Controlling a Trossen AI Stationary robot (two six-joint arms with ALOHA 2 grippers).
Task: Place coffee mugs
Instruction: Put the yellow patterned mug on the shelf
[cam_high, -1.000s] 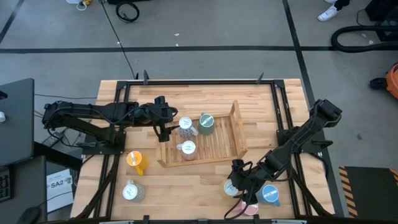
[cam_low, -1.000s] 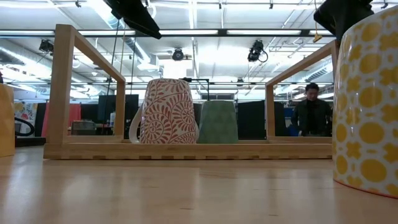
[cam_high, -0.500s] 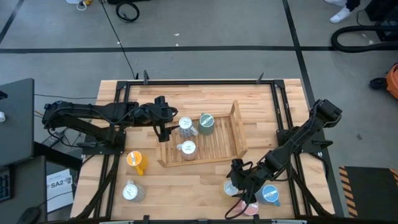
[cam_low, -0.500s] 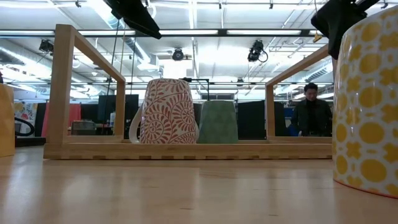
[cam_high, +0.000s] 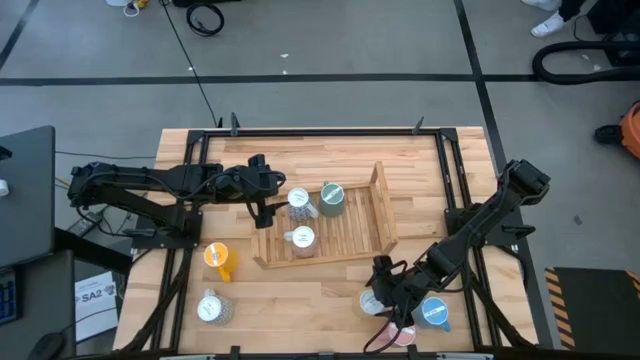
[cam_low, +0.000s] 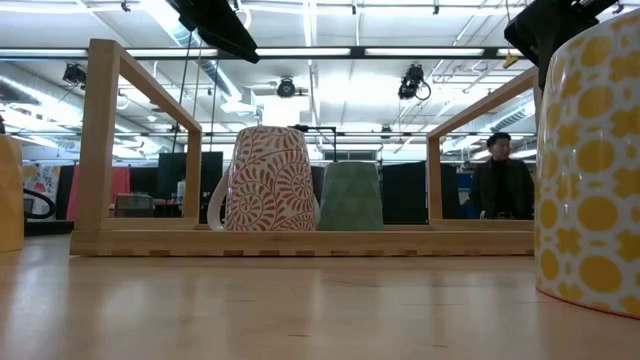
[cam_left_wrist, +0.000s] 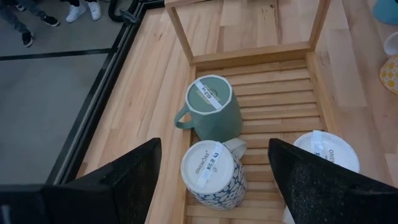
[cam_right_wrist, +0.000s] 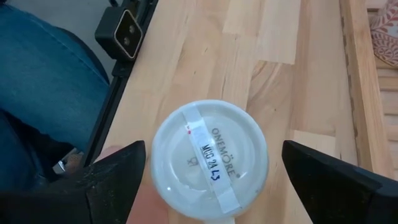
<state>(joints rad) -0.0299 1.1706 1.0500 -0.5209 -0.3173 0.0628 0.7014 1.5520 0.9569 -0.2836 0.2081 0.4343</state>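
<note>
Tabletop layout is unchanged over the last second. Right gripper (cam_right_wrist: 208, 186), jaws wide, now straddles an upturned mug (cam_right_wrist: 209, 158) ungrasped; left gripper (cam_left_wrist: 214, 180) waits open above the rack (cam_high: 383, 215).

An upturned white mug (cam_right_wrist: 210, 158) stood on the wooden worktop (cam_right_wrist: 273, 56), a label strip reading "MUG 24" stuck across its base. The right end effector (cam_right_wrist: 210, 186) hung over it, one dark finger (cam_right_wrist: 102, 180) well clear on each side of the mug. Beyond the mug, a black bracket (cam_right_wrist: 127, 28) sat at the worktop's edge, with blue denim (cam_right_wrist: 43, 81) past that. A wooden rail (cam_right_wrist: 357, 81) ran along the mug's other side.
</note>
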